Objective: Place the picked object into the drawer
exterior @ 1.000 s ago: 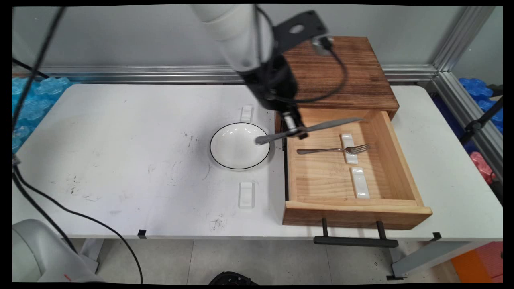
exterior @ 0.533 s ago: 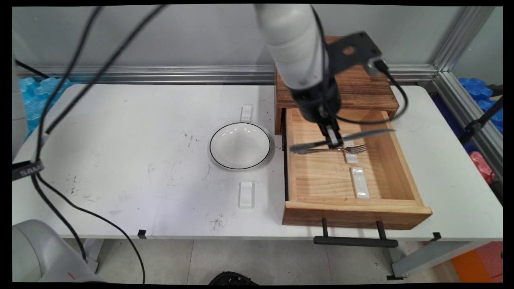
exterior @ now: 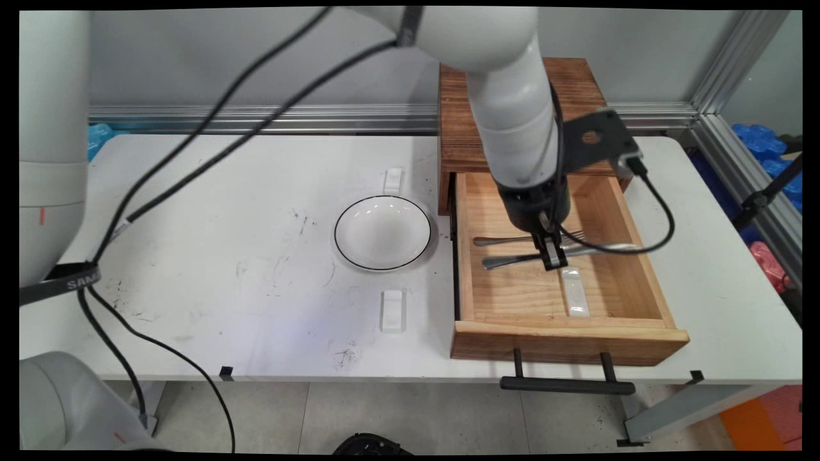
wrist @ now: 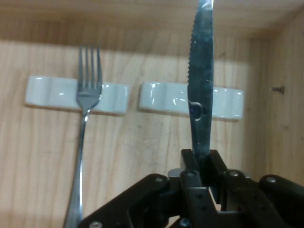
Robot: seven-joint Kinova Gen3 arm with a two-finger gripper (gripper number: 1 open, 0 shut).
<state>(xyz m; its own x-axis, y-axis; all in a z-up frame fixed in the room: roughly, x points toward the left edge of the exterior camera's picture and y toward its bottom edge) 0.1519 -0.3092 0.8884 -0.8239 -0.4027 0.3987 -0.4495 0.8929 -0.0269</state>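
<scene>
Steel knife (wrist: 200,90) with a toothed edge is clamped between the fingers of the black gripper (exterior: 553,258), which are closed tight on its handle part; the knife lies almost flat above the inside of the open wooden drawer (exterior: 640,256). In the hand view its blade passes over a white ceramic rest (wrist: 228,102), but I cannot tell if it touches it. Just beside, a fork (wrist: 85,123) lies on the drawer floor, parallel to the knife, with its neck on a second white rest (wrist: 52,92). The drawer is pulled out from a dark wooden cabinet (exterior: 458,115) on the white table (exterior: 192,224). Left of the drawer stands a white bowl with a black rim (exterior: 382,232), between two more white rests (exterior: 393,180) (exterior: 393,310) on the table.
</scene>
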